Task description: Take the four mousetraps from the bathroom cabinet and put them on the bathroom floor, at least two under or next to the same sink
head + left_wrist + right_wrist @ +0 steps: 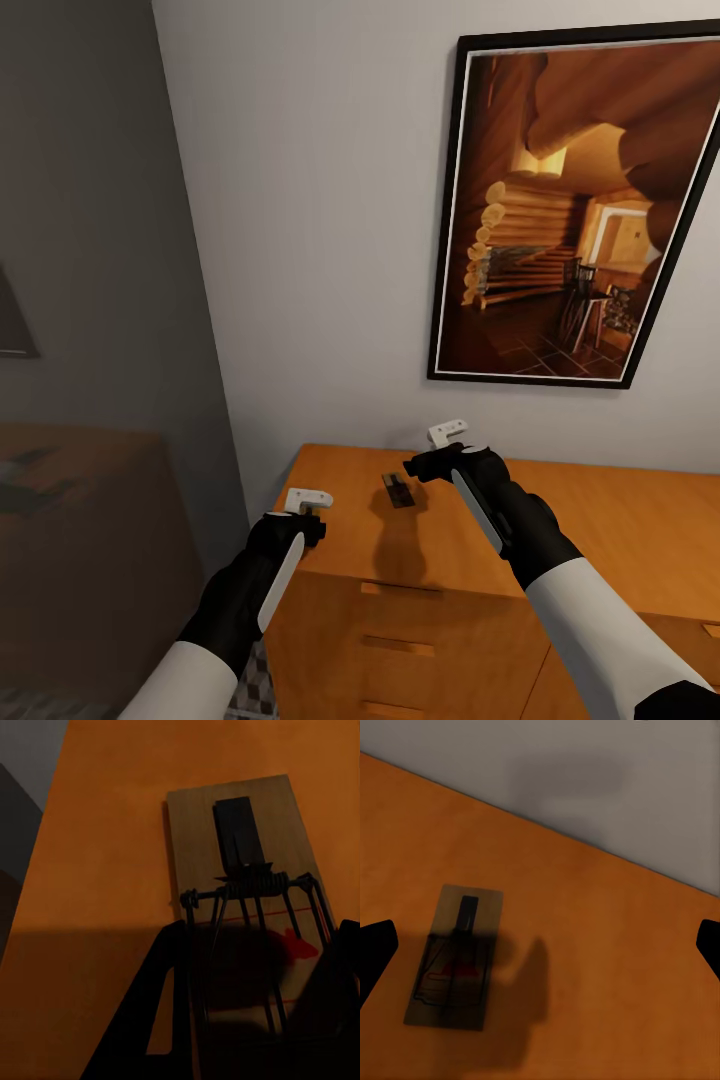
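Nearest the camera, a strip of the bathroom floor (255, 690) with its cube-patterned tiles is seen between the left forearm and the cabinet front. The left pincer (312, 527) is held at the left front corner of the cabinet (620, 530), at about the level of its top. In the left wrist view a mousetrap (247, 877) is seen very close, flat on the orange top, with its spring coil and wire bar plainly visible and a red mark printed on the wood; the near end of the trap lies between the two dark fingers (161, 1005), which stand apart on either side. Whether the fingers touch the trap cannot be told.

Further in, one mousetrap (399, 491) is seen in the head view, lying flat on the cabinet top just left of the right pincer (425, 466), which hangs above the wood and throws a shadow towards the front edge. In the right wrist view the right pincer's fingertips (375, 952) appear at the two sides of the picture, set wide apart with nothing between them; the mousetrap (455, 956) lies flat below, partly in shadow.

Drawer fronts are seen on the cabinet face. Beyond the cabinet stands a pale wall, on which a black-framed picture (570, 200) of a log-cabin interior is hung.
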Controlling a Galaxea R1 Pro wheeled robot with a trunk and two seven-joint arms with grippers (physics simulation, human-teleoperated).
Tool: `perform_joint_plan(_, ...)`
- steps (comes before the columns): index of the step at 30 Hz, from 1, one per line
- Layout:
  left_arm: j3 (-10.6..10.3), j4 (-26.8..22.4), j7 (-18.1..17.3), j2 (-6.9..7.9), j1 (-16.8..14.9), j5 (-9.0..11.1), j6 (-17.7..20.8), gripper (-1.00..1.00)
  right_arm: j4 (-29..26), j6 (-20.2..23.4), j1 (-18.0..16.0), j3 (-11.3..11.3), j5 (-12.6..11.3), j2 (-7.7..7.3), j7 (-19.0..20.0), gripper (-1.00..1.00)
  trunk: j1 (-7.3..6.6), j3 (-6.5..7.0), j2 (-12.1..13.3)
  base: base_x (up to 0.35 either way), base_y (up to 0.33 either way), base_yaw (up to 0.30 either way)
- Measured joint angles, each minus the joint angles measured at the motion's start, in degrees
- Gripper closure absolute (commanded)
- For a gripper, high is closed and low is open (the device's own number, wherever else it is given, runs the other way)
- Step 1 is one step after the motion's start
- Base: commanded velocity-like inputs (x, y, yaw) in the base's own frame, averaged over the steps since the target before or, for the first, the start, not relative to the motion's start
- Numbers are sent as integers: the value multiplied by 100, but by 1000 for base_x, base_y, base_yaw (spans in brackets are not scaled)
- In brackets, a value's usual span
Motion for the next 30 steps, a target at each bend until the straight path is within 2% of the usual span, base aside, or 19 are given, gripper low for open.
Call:
perform_joint_plan(28,-12,-7,-21,0,3,-35,9,100,0,3,0,0,-1,0,0,-100,0,0,0,0,0,0)
perform_joint_plan(30,-15,29,-24,0,1,-35,14,100,0,4,0,0,0,0,0,-100,-43,36,79,0,0,0)
